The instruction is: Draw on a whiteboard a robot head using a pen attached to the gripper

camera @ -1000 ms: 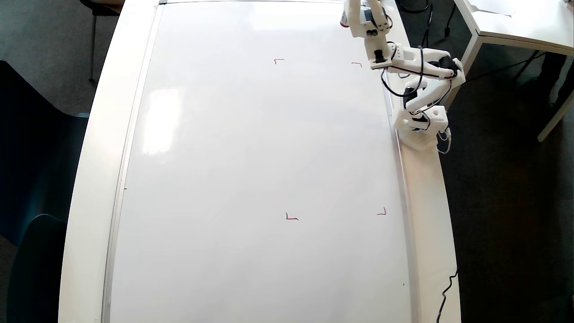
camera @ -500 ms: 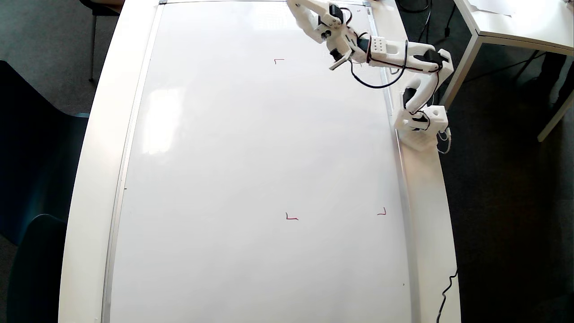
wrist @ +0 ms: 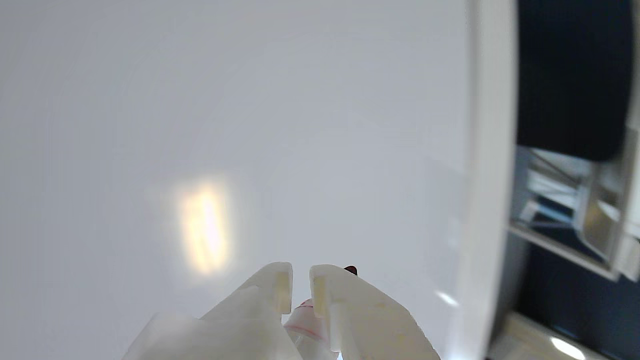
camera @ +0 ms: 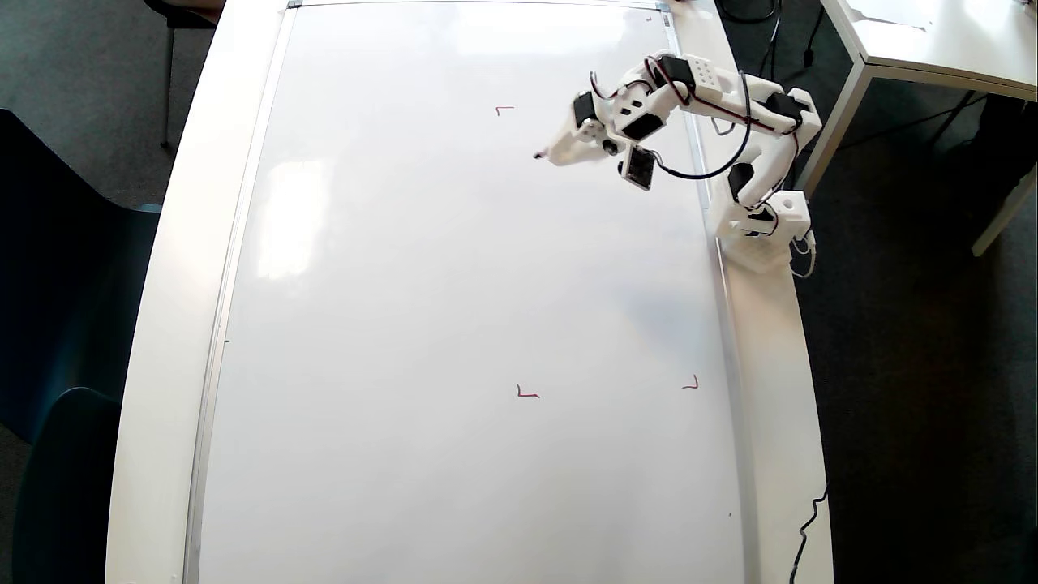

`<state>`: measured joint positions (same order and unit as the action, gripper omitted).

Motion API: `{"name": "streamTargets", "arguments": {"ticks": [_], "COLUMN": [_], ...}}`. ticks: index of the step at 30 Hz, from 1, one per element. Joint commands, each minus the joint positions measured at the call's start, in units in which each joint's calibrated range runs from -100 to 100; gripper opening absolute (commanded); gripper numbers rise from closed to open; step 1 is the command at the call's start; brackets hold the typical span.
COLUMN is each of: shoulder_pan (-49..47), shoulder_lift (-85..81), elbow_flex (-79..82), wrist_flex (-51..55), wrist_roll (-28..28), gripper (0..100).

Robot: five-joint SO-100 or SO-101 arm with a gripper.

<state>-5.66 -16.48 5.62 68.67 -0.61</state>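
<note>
Whiteboard (camera: 454, 324) bare; claw (camera: 545, 155) seemingly clamping pen (wrist: 305, 320).

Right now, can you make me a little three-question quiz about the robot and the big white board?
1. True or false: a robot head is already drawn on the board.
2. How many small red corner marks show in the overhead view: A two, B three, C four?
3. What sits between the fingers of the claw?

Key: 1 false, only red corner marks show. 2 B, the arm may hide another. 3 the pen.
</note>
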Motion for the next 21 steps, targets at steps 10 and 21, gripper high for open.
{"name": "streamTargets", "arguments": {"ticks": [10, 21], "shoulder_pan": [-8.6, -10.29], "shoulder_lift": [3.1, 23.06], "elbow_flex": [-4.94, -19.55], "wrist_flex": [26.03, 26.47], "wrist_roll": [-21.43, -23.57], "gripper": [1, 1]}}
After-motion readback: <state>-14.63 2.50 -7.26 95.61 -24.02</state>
